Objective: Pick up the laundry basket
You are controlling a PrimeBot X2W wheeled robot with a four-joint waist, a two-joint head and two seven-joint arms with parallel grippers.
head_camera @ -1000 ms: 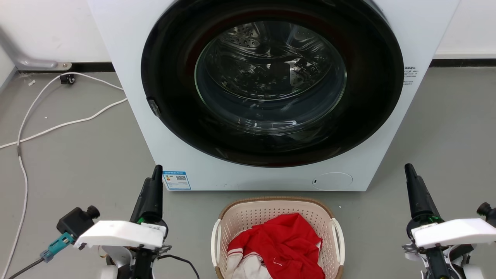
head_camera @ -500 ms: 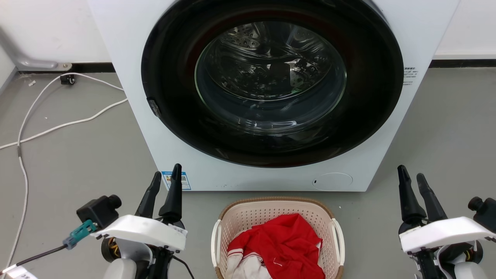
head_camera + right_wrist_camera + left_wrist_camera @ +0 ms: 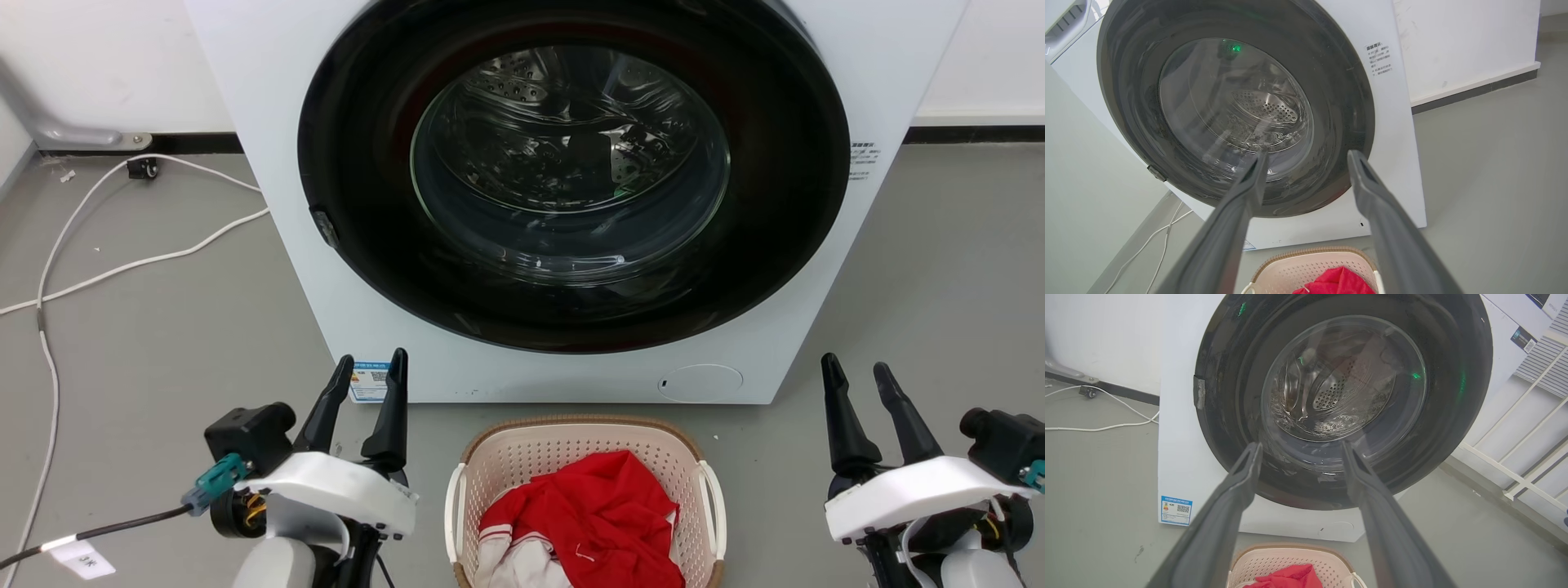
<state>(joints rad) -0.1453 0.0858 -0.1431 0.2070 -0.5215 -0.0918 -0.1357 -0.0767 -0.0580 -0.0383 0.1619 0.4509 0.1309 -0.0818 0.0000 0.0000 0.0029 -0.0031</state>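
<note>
Grey floor takes up much of what I get from the head camera; on it stands the white washing machine, its big dark round door facing me with the steel drum showing through the glass; the laundry basket sits on the floor just in front of the machine, below the door and about midway between my two arms, its near end cut off by the bottom edge of the head view; the brown rim, the perforated cream-pink wall and both white side handles are clear to me; a red garment with some white cloth lies bunched inside it; my left gripper is at the lower left, beside the basket but apart from it, jaws spread and holding nothing, pointing up toward the machine's lower left corner; my right gripper is at the lower right, farther from the basket than the left one, jaws likewise parted and empty; both wrist cameras look between the dark fingers at the door, with the basket's far rim and a bit of red at the bottom edge; a white cable trails across the floor to the left of the machine; a small blue-edged sticker sits on the machine's lower left front, just between the left fingers in the head view.
</note>
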